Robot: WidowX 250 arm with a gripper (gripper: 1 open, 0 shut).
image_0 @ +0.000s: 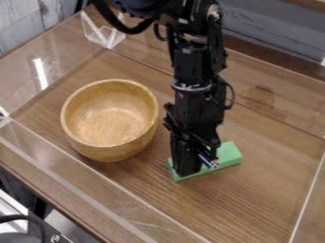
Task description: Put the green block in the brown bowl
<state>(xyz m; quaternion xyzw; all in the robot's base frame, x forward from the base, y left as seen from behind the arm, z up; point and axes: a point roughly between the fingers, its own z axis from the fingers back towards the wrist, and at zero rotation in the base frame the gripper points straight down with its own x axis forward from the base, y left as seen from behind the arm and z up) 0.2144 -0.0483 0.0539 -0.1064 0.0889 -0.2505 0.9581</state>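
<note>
The green block (225, 158) lies flat low on the wooden table, to the right of the brown bowl (99, 144). My gripper (195, 162) comes straight down from the black arm and is shut on the block's left half, hiding that part. The bowl is round, light wood, with nothing in it, and its rim sits a short gap left of my fingers. The block still touches the table.
A clear plastic barrier (38, 161) runs along the table's front and left edges. A small transparent stand (102, 34) sits at the back left. Bare wooden table (273, 114) stretches right of and behind the arm.
</note>
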